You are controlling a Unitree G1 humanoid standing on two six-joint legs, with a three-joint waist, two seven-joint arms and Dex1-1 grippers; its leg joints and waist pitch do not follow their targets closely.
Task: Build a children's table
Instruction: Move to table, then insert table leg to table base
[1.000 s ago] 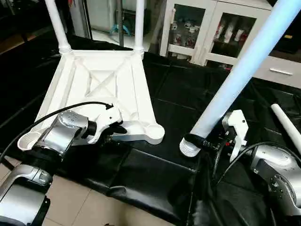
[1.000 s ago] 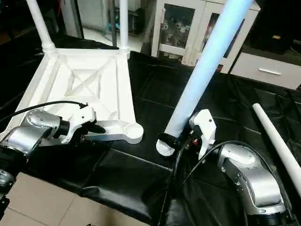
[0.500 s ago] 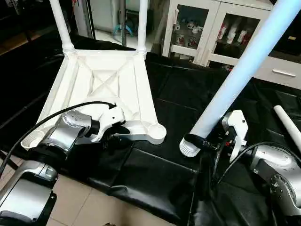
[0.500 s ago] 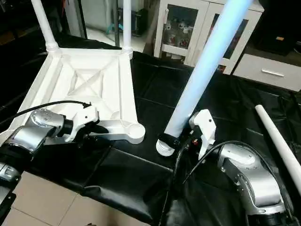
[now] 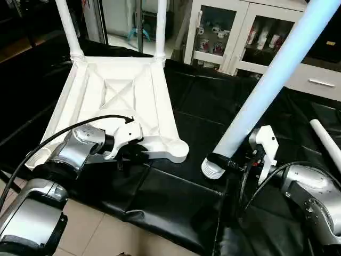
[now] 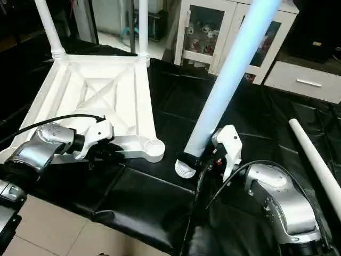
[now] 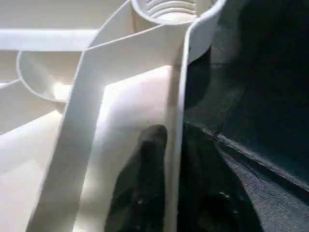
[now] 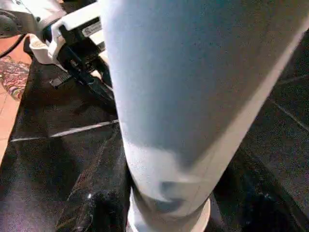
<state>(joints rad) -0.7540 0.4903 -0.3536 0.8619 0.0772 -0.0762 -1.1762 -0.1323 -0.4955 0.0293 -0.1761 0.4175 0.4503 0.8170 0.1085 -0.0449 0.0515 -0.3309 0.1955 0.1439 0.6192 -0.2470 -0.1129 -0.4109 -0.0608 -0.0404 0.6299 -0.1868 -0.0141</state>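
We see the tabletop [image 5: 125, 104] lying upside down on the black mat [image 5: 176, 197], ribbed underside up, toward ten o'clock in the head view. Two legs [image 5: 68, 26] stand upright in its far corner sockets, at about eleven and twelve o'clock. The near right corner socket [image 5: 175, 148] is open and empty, its inner threads visible in the left wrist view.

The left gripper [image 5: 133, 152] sits at the tabletop's near edge, at roughly eight o'clock. In the left wrist view its two black fingers [image 7: 145, 179] straddle the thin rim wall, one inside the tabletop and one outside, pressed close on it (a clamp on the rim, as far as we can see).

The right gripper [image 5: 229, 161] is toward four o'clock, its black fingers wrapped around a third leg [image 5: 272, 80] just above the threaded end [image 5: 213, 169]. That leg slants up toward one o'clock, with its threaded end low over the mat, just beside the empty corner socket but apart from it.

A fourth leg [image 5: 326, 141] lies on the mat at three o'clock, well apart from the tabletop. A white cabinet [image 5: 234, 32] with glass doors stands behind the mat at twelve to one o'clock.
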